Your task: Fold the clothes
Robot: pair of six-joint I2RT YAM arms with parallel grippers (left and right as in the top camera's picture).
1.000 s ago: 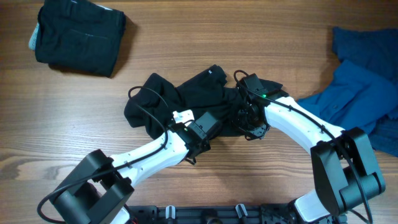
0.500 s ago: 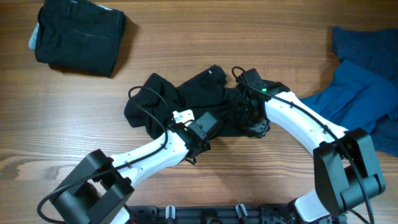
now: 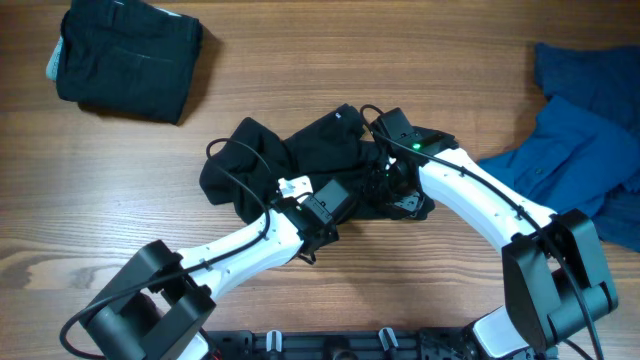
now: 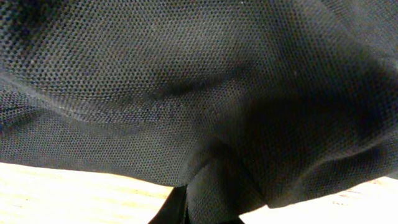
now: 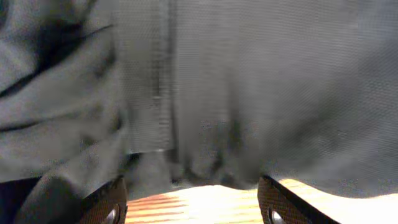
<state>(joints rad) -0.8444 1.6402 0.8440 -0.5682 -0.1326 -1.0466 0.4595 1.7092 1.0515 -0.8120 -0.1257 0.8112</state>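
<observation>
A crumpled black shirt (image 3: 290, 160) lies in the middle of the wooden table. My left gripper (image 3: 340, 200) sits at its near edge; in the left wrist view its jaws (image 4: 186, 210) are shut on a pinched fold of the black mesh fabric (image 4: 186, 93). My right gripper (image 3: 388, 185) is at the shirt's right end. In the right wrist view it (image 5: 193, 205) stands open, with bare wood between its fingers (image 5: 109, 205) and the shirt's hem (image 5: 217, 93) just ahead of the tips.
A folded black garment (image 3: 125, 60) lies at the far left corner. Rumpled blue clothes (image 3: 585, 140) are heaped at the right edge. Bare wood (image 3: 450, 60) stretches between them.
My right gripper has opened and its wrist has shifted slightly toward the far left over the shirt. The left arm has stayed in place with its grip.
</observation>
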